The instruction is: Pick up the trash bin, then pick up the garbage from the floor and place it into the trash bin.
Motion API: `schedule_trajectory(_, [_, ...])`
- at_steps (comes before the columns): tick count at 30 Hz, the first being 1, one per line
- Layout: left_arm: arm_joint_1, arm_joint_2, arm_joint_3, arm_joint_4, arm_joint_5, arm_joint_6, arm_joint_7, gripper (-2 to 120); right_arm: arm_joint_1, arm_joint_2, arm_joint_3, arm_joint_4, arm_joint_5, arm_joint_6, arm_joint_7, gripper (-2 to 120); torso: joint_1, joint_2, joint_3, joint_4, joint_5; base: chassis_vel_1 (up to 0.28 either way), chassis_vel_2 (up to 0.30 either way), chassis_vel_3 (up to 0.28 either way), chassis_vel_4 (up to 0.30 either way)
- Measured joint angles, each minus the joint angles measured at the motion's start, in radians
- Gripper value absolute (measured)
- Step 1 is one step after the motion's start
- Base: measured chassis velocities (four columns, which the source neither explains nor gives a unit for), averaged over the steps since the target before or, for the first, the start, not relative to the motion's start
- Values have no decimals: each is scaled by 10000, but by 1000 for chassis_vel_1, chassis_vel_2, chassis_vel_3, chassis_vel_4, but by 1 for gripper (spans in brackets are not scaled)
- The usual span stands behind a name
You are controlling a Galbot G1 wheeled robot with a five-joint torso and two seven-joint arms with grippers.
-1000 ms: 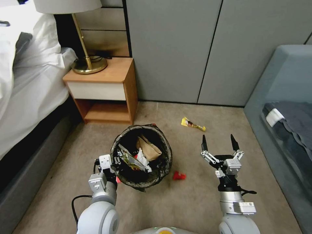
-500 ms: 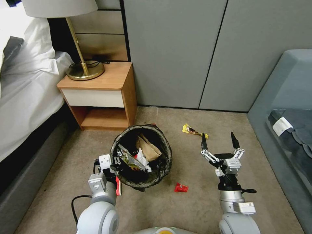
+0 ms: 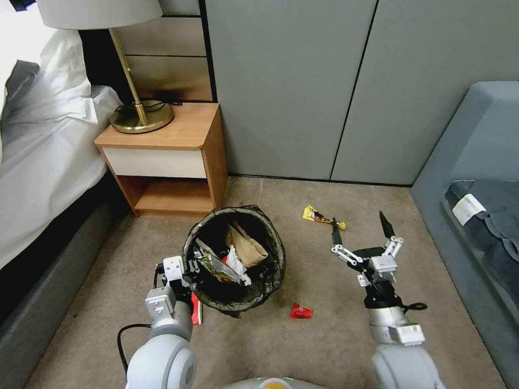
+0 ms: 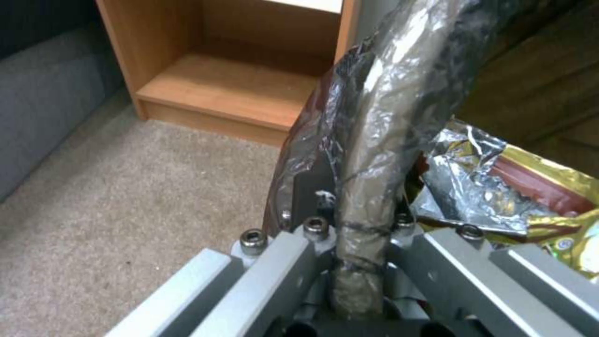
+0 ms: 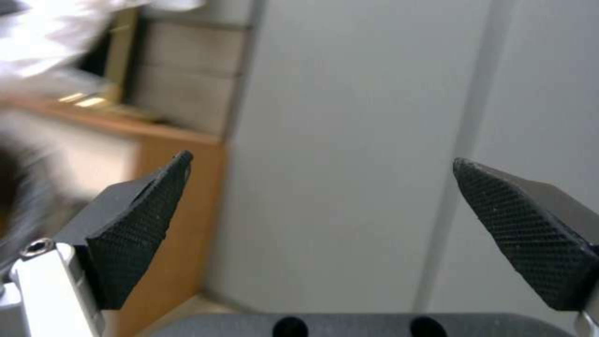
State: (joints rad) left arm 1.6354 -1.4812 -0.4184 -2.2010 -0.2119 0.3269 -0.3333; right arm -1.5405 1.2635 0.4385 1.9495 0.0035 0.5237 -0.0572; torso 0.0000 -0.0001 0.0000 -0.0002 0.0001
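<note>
Your left gripper [image 3: 190,268] is clamped on the near-left rim of the bin [image 3: 273,254], one finger inside, one outside; the left wrist view shows the bagged rim [image 4: 368,154] pinched between them. The bin sits on the carpet [image 3: 335,340] just in front of the nightstand [image 3: 167,156], with a brown paper bag [image 3: 247,246], tissue [image 3: 235,260] and a foil wrapper [image 3: 216,268] inside.

Your right gripper [image 3: 360,226] hangs to the right of the bin, fingers [image 5: 134,234] spread wide apart, holding nothing. A yellow wrapper [image 3: 319,216] lies just beyond its left fingertip. A red wrapper [image 3: 300,311] lies near you, between bin and right arm. Another red scrap [image 3: 196,309] shows beside your left wrist.
</note>
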Motion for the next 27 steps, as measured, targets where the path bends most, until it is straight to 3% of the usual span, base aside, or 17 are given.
schedule_trajectory(1, [0,0,0,0,0,0,0,0,0,0,0,0,0,0,0,100,0,0,0,0,0,0,0,0,0])
schedule_trajectory(4, [12,8,-33,-35,-1,25,-8,0,480,-1035,-648,-354,468,-720,-1392,100,0,0,0,3,-1,0,0,0,0])
schedule_trajectory(10, [-96,17,55,-10,8,102,-8,0,858,-1918,-1210,-1175,228,-970,-3004,100,0,0,0,2,0,0,0,0,0])
schedule_trajectory(19, [-110,43,110,78,8,127,-1,0,1308,-2006,-1164,-2655,-578,-842,-5783,100,0,0,0,1,-1,0,0,0,0])
schedule_trajectory(27, [-48,73,115,21,18,127,-1,0,1671,-1728,-925,-4152,-1419,-405,-6708,100,0,0,0,1,0,0,0,0,0])
